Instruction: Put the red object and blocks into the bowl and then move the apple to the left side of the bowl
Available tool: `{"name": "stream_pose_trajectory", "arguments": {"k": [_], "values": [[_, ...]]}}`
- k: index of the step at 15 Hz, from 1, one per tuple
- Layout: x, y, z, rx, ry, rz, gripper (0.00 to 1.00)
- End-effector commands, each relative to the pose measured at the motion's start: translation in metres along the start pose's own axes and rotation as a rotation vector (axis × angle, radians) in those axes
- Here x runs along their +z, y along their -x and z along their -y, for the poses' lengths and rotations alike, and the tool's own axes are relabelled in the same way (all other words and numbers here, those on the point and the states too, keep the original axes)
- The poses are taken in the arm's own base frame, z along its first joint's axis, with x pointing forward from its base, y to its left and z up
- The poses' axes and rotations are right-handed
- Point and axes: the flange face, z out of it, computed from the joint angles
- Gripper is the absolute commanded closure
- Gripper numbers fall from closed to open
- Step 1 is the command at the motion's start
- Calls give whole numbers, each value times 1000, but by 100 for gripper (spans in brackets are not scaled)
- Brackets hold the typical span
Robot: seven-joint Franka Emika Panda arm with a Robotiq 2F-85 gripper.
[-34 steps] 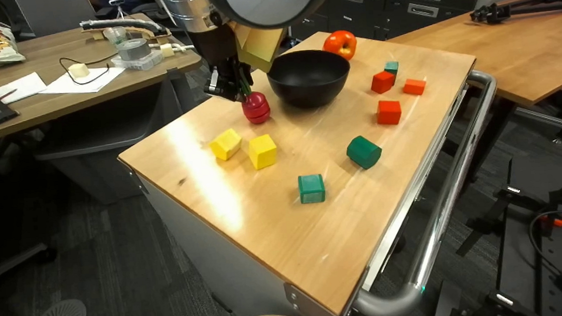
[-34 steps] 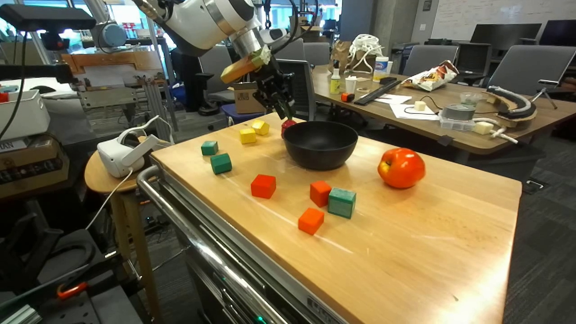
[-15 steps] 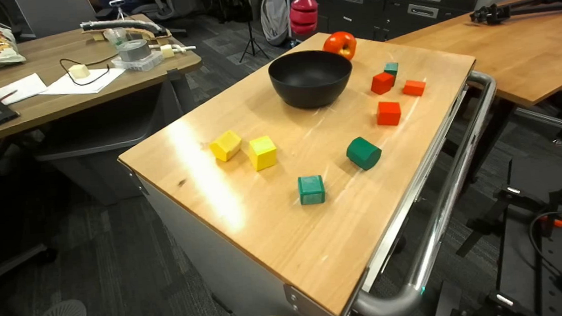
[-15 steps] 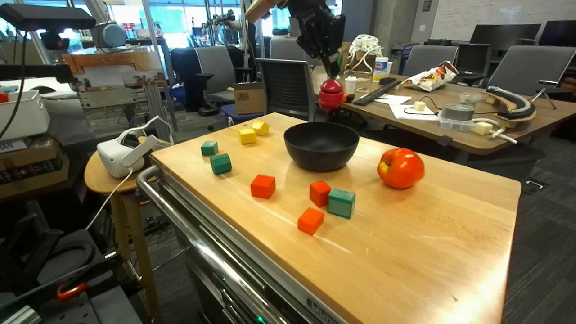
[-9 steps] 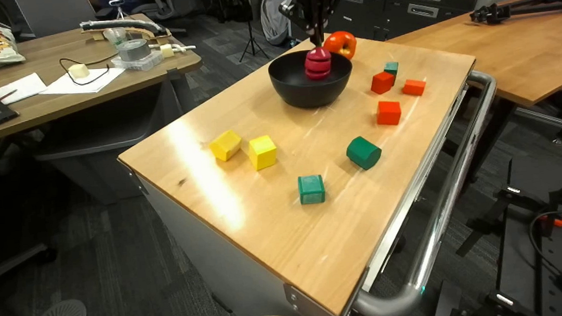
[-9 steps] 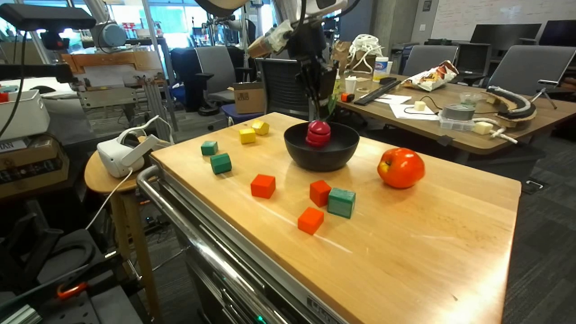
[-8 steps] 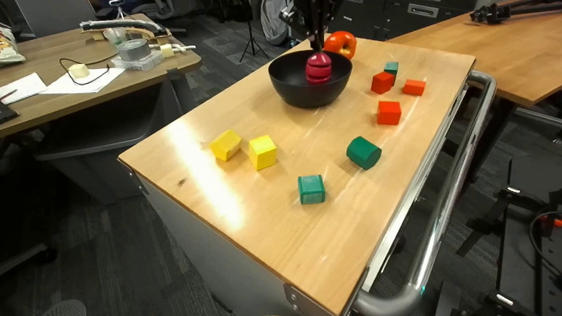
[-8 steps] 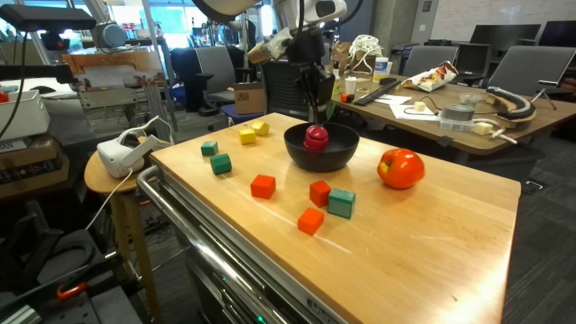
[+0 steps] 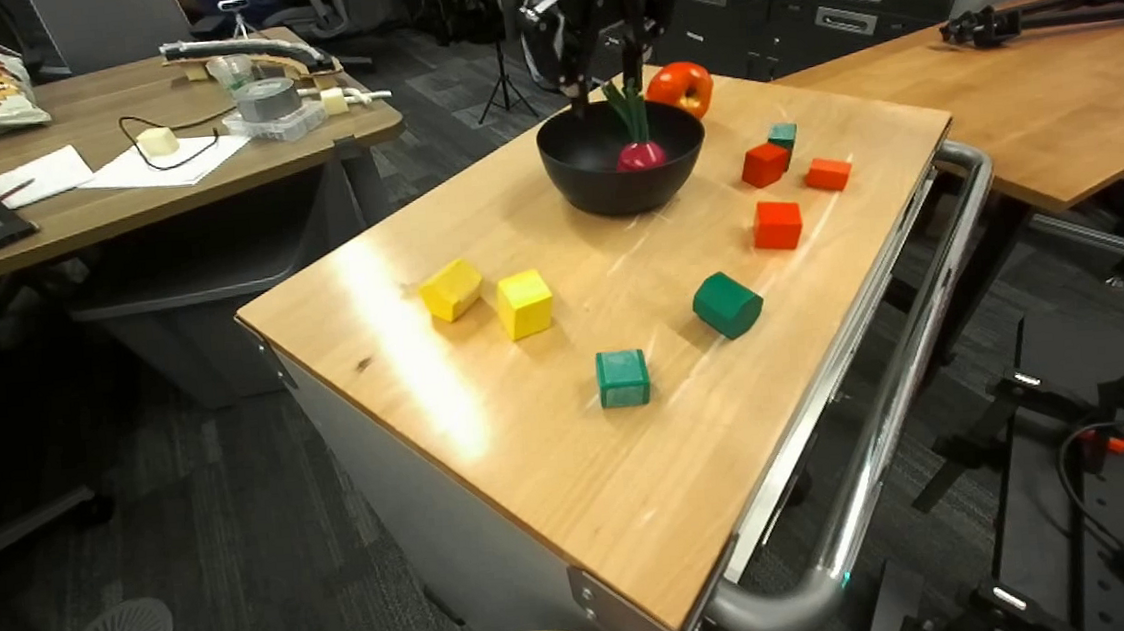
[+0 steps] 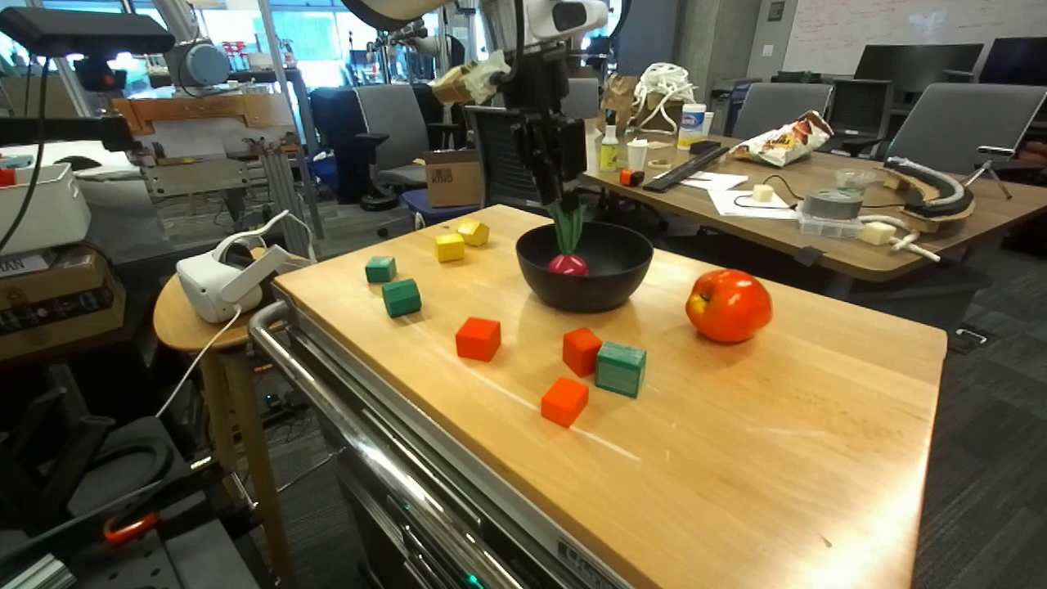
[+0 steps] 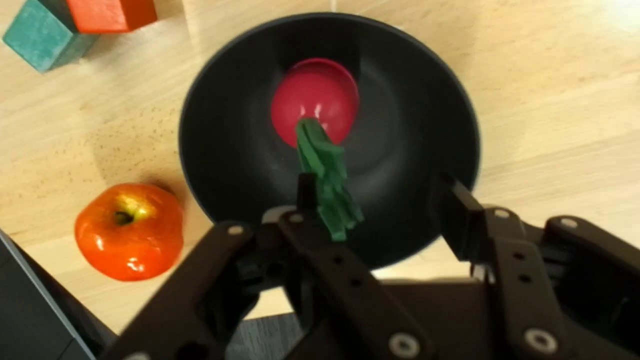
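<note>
Fingers stood spread, pinching nothing. Table carried the bowl, apple near it. Red toy fruit sat in the bowl; blocks lay outside. Green leaves rose between the fingers, contact with one unclear. Release looked nearly done; doing it well meant opening wider, then lifting straight up so leaves couldn't snag and tip the fruit.

The white arm has black fingers with silver screws.
</note>
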Motion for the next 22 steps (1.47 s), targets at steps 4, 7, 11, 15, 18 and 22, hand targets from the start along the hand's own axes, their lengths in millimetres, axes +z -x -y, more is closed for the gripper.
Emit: {"name": "stream_pose_trajectory", "arguments": {"k": [4,7,11,15,18,22], "values": [[-61,25,79,-214,-259,-29,0],[-24,40,114,-340,-236,103,0],[-13,48,114,-319,-232,103,0],[-9,45,119,-495,-309,161,0],[-9,31,115,-659,-350,152,0],[-6,32,110,-714,-334,159,0]]}}
